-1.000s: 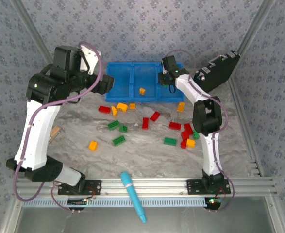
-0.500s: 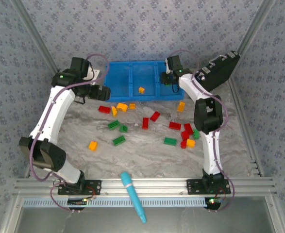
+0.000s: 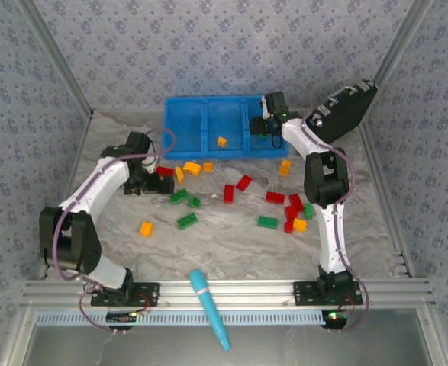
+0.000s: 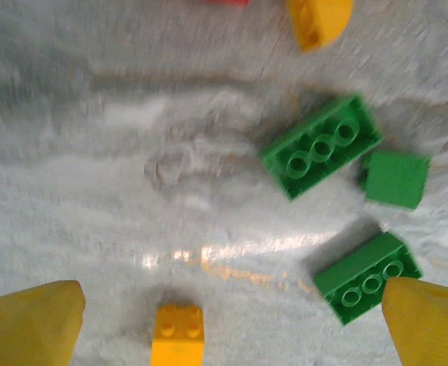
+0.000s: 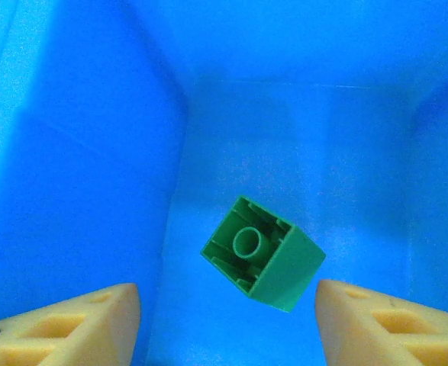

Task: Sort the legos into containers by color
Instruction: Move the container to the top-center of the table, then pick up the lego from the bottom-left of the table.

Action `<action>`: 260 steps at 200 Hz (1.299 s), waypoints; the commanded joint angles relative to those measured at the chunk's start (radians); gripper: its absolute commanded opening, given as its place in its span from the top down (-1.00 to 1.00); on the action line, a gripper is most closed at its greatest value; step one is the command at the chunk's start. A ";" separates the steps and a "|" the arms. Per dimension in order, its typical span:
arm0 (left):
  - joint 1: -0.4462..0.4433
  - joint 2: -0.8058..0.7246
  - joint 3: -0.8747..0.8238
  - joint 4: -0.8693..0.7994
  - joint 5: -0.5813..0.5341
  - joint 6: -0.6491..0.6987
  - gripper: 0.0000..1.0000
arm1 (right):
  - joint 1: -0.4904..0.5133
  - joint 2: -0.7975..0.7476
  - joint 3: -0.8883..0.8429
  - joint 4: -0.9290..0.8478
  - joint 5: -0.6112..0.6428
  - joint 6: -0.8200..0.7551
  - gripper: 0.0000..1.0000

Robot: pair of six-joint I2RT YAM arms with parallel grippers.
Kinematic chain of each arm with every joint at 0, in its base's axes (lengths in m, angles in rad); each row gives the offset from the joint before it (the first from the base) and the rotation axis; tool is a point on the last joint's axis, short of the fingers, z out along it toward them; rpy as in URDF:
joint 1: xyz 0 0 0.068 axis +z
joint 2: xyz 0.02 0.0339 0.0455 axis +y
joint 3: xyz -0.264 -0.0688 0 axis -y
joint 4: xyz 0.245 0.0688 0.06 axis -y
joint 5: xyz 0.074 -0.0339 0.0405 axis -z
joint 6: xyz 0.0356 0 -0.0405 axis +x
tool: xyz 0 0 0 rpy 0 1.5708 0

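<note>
A small green plastic brick is seen tilted inside the right compartment of the bright blue plastic bin, between the spread right jaws, touched by neither. The left jaws are opened wide above the grey marbled worktop, near loose green bricks.

We are looking down at a grey marbled table. A blue bin is sitting along its far edge, and a black case is resting in the far right corner. The legos are lying scattered across the middle. A red brick and an orange brick are lying just in front of the bin. Three green bricks are sitting nearer the centre, a lone orange piece is lying toward the near left, and a mixed cluster is crowding toward the right edge.
</note>
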 commanded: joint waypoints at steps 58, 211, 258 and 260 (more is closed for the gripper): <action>-0.118 -0.374 -0.455 0.278 -0.237 -0.419 -0.92 | 0.096 -0.360 -0.247 0.044 -0.028 -0.096 -0.57; -0.134 -0.533 -0.762 0.489 -0.268 -0.545 -0.53 | 0.173 -1.026 -0.720 -0.142 0.230 0.005 -0.61; -0.134 -0.449 -0.745 0.524 -0.254 -0.539 -0.22 | 0.144 -1.209 -0.840 -0.235 0.247 0.075 -0.60; -0.134 -0.446 -0.744 0.523 -0.254 -0.538 -0.21 | 0.142 -1.215 -0.843 -0.239 0.246 0.079 -0.60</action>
